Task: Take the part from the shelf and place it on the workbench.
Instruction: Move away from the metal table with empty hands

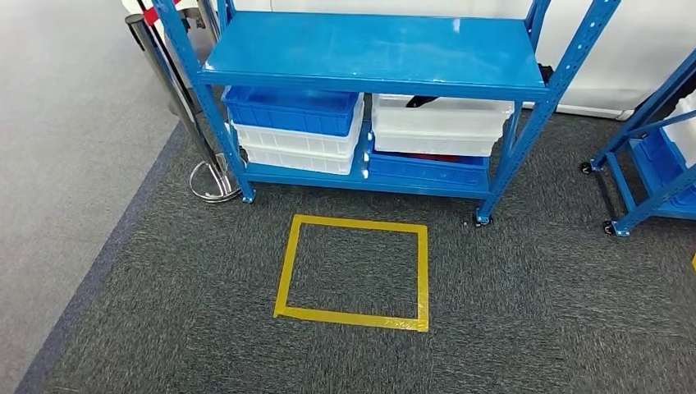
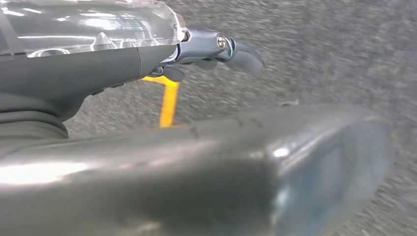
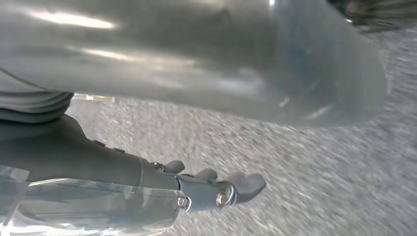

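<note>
L robot hand (image 2: 216, 51) and R robot hand (image 3: 216, 189) hang over carpet (image 1: 533, 287), fingers loosely apart, holding nothing. Ahead, blue shelf (image 1: 369, 49) w/ stacked bins; dark part (image 1: 423, 102) lies in upper white bin (image 1: 439, 123), right side. No writing readable.

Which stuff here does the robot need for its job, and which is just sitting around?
For the job:
blue shelf
stacked blue and white bins
white bin with a dark object in it, maybe the part
left robot hand
right robot hand

Just around:
yellow tape square
metal post
second blue rack
</note>
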